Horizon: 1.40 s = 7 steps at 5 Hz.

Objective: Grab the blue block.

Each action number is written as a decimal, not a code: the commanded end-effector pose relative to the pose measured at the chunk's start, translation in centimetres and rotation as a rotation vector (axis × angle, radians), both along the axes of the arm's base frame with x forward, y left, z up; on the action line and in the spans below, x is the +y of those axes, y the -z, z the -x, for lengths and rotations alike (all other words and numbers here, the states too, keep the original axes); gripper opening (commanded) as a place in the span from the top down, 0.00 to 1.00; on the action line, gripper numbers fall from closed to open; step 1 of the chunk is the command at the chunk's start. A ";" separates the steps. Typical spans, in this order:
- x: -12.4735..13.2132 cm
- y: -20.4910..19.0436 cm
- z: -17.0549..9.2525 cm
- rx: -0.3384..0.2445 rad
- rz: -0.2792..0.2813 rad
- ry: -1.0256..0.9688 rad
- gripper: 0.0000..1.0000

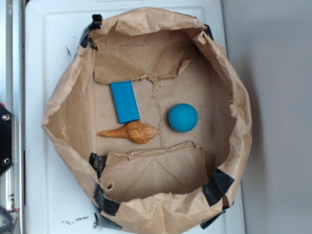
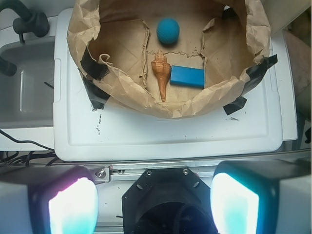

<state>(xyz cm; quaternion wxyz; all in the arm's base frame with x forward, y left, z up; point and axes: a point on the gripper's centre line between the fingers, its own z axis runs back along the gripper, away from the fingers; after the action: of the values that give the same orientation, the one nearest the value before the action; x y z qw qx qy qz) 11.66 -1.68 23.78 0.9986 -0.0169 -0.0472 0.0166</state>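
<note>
The blue block (image 1: 125, 101) lies flat on the floor of a brown paper bag tray (image 1: 68, 112), left of centre in the exterior view. In the wrist view the blue block (image 2: 187, 76) sits far ahead, to the right of the orange seashell (image 2: 160, 72). My gripper (image 2: 153, 202) is open, its two glowing pads wide apart at the bottom of the wrist view, well short of the bag and above the robot's black base. The gripper does not show in the exterior view.
An orange seashell (image 1: 130, 132) lies just below the block. A teal ball (image 1: 183, 117) rests to the block's right. The paper walls (image 2: 146, 100) stand up all round. The bag sits on a white lid (image 2: 165, 136); a grey sink (image 2: 24, 83) is at the left.
</note>
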 end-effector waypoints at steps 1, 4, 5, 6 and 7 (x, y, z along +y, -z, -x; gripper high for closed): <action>0.0 0.0 0.0 0.000 0.000 0.000 0.00; 0.0 2.6 -9.8 0.026 0.002 -0.373 0.00; 0.0 2.6 -9.8 0.026 0.002 -0.373 0.00; 0.0 2.6 -9.8 0.026 0.002 -0.373 0.00; 1.9 5.4 -8.4 -0.044 0.054 -0.372 0.00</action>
<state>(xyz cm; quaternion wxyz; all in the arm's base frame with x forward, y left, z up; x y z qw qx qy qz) 19.83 -0.40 17.52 0.9774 -0.0314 -0.0557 0.2016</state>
